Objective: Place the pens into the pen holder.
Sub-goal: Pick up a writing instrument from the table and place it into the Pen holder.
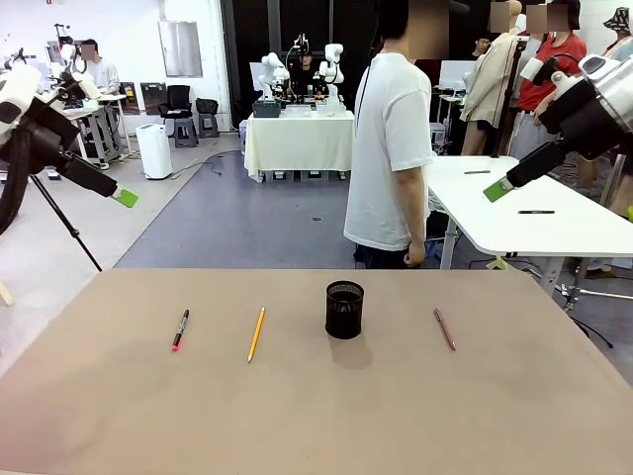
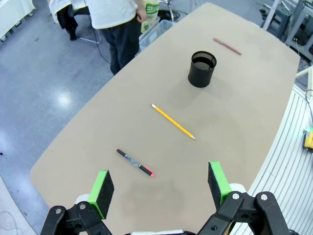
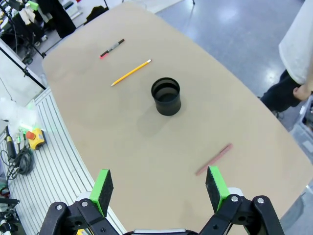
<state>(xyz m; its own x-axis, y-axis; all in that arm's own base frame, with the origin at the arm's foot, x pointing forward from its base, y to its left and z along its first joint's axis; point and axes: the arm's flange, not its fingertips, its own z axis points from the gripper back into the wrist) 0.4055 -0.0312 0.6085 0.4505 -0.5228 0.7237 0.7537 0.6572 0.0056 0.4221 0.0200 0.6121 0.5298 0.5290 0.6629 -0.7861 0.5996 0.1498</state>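
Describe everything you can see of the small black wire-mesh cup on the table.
The small black wire-mesh cylindrical cup stands upright near the middle of the tan table, straight-walled, its round mouth open upward. It looks empty: no pen stands in it. Only the tabletop touches it. In the front view the orange-yellow pencil lies apart on its left and the brownish-pink pen apart on its right.
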